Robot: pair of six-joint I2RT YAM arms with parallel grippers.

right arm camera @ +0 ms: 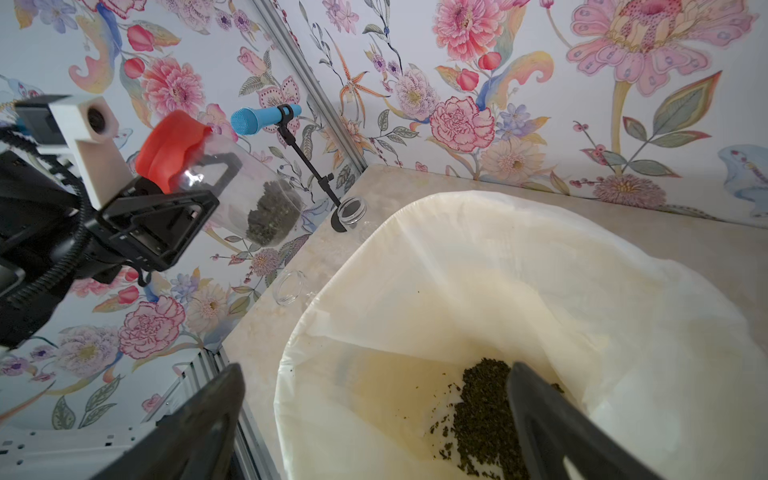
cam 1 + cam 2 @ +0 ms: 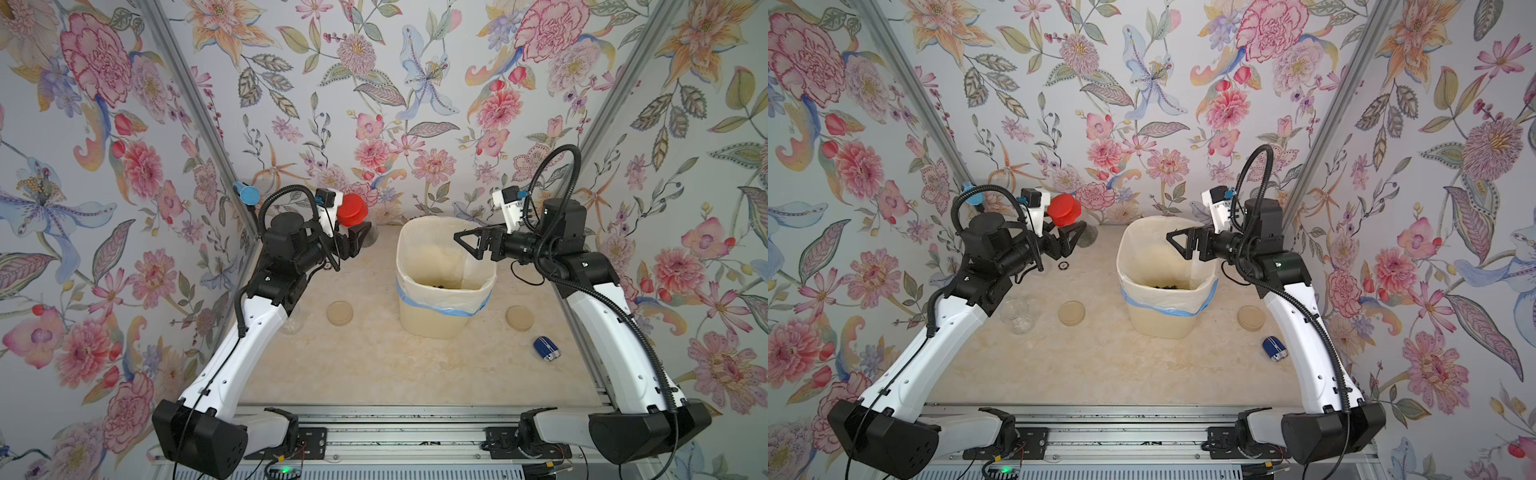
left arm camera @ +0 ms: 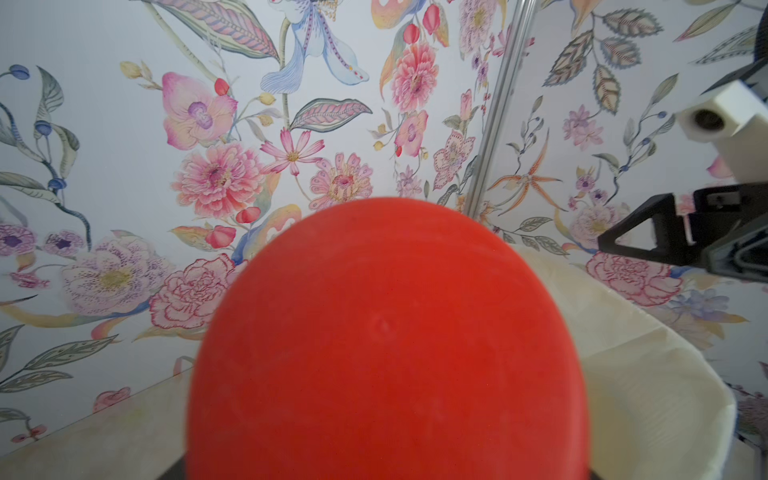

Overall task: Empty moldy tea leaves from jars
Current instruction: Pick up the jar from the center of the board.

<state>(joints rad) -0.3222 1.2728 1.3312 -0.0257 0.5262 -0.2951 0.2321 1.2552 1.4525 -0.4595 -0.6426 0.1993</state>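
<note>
My left gripper [image 2: 358, 237] [image 1: 208, 187] is shut on the clear jar [image 1: 245, 187], which it holds up in the air at the back left. The red cap [image 2: 352, 210] [image 2: 1064, 210] is on the jar. It fills the left wrist view [image 3: 386, 340] and hides the jaws there. A clump of dark tea leaves [image 1: 272, 214] lies at the jar's far end. My right gripper [image 2: 461, 241] [image 1: 374, 374] hangs open over the cream bin [image 2: 432, 320] [image 1: 457, 199]. More tea leaves [image 1: 482, 407] [image 2: 1167, 286] lie on the bin's liner.
An empty squat jar [image 2: 1017, 316] [image 1: 291, 286] sits beside my left arm, and another [image 1: 352, 210] is near the back wall. Two beige lids [image 2: 340, 312] [image 2: 519, 318] lie either side of the bin. A blue object [image 2: 546, 348] lies front right. A blue microphone [image 2: 247, 193] stands back left.
</note>
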